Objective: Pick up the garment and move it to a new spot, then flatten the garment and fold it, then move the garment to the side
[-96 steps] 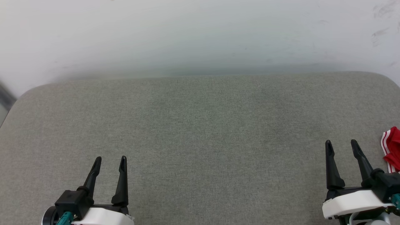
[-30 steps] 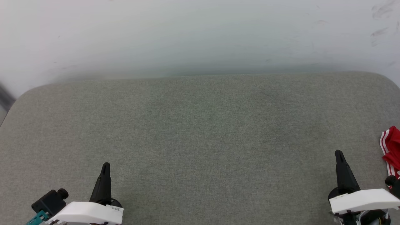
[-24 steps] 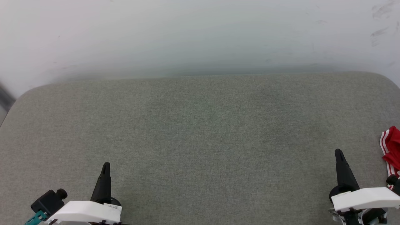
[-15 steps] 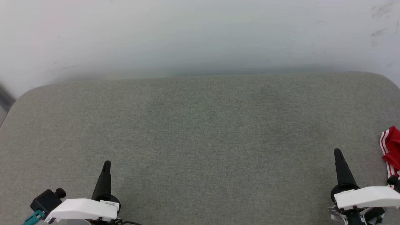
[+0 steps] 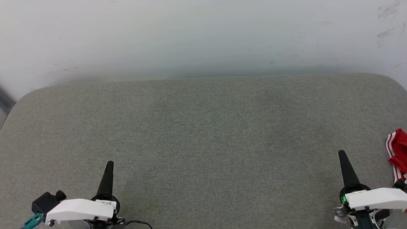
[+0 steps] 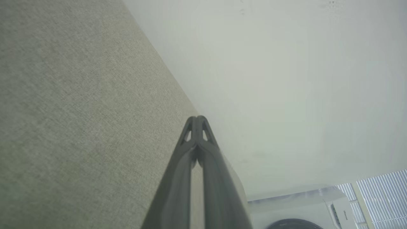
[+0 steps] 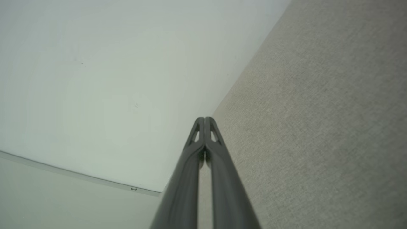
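Note:
A red garment [image 5: 399, 152] with red-and-white striped trim lies bunched at the right edge of the head view, cut off by the frame. My right gripper [image 5: 342, 155] is at the lower right, just left of the garment and apart from it; in the right wrist view its fingertips [image 7: 204, 120] meet, shut on nothing. My left gripper [image 5: 109, 163] is at the lower left, turned on its side. The left wrist view shows its fingertips [image 6: 196, 118] pressed together, empty.
A grey-green fabric surface [image 5: 203, 136] spreads under both arms, with rounded far corners against a white wall [image 5: 203, 35]. A white appliance [image 6: 305, 210] and a slatted blind [image 6: 381, 197] sit low in the left wrist view.
Since 3.2 s ago both grippers have shut and rolled onto their sides, drawing back toward the bottom edge. Over the last second both fingertips barely moved. The garment has stayed put.

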`<state>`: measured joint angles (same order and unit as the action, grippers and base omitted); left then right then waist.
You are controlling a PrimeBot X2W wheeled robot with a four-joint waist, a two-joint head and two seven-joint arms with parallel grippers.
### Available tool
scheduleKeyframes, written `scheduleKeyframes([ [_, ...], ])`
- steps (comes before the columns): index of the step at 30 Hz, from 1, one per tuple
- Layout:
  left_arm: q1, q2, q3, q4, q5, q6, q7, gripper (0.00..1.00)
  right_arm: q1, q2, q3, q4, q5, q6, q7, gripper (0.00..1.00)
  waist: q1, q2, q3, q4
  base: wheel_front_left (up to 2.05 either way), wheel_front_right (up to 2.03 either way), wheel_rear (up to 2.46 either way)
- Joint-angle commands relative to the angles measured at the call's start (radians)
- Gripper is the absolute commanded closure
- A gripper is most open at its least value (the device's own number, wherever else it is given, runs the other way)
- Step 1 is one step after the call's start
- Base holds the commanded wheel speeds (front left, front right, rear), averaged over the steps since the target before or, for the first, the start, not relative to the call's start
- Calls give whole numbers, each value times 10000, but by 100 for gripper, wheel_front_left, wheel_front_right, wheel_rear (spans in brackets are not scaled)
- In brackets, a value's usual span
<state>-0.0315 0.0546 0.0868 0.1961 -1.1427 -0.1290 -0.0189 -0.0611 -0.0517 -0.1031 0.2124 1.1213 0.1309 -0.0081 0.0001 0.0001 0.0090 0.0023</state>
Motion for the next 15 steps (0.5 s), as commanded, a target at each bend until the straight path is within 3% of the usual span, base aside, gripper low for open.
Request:
scheduleKeyframes([
  [1, -257, 56, 52, -38, -229, -17, 84, 100, -245, 12, -19, -41, 254, -1, 46, 100, 0, -1, -1, 0, 0, 0, 0],
  [15, -431, 45, 96, 115, -1549, -20, 432, 100, -331, 16, -48, 62, 1614, -1, 398, 100, 0, -1, -15, -6, 0, 0, 0],
])
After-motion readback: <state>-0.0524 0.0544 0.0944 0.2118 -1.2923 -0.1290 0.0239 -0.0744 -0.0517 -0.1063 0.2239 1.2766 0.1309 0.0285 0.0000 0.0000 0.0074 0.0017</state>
